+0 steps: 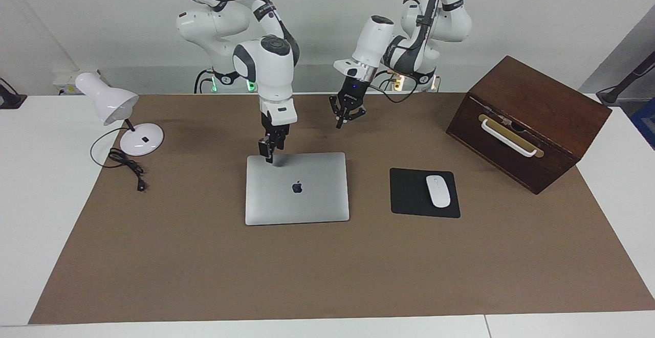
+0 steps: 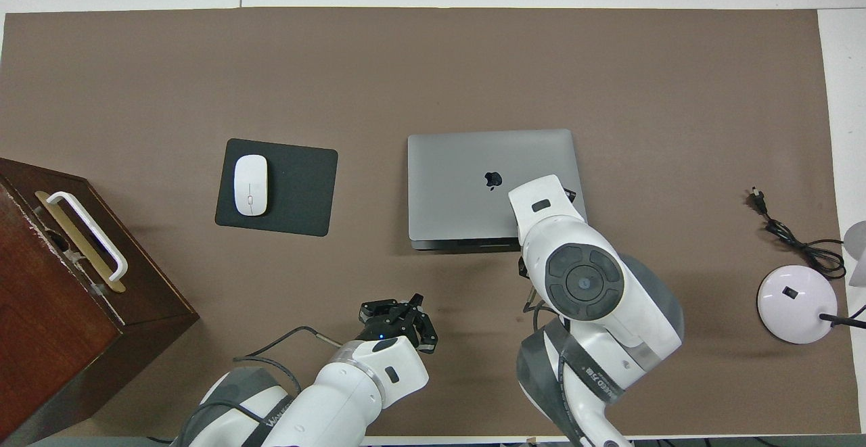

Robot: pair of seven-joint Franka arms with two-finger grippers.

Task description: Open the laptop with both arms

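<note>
I see the closed laptop [image 1: 297,188] flat mid-bench. My right hand [image 1: 268,158] sits over its corner nearest the robots, fingers' gap I can't judge. My left hand [image 1: 340,122], pinched together, hangs over bare bench.

Bright, even light from above; soft, faint shadows lie on the brown mat [image 1: 327,271] under the arms. Both views are sharp, with no glare.

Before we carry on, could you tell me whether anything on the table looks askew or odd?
The wooden box sits turned at an angle to the table's edges, and the desk lamp stands with its cord unplugged. The laptop is closed and square.
</note>
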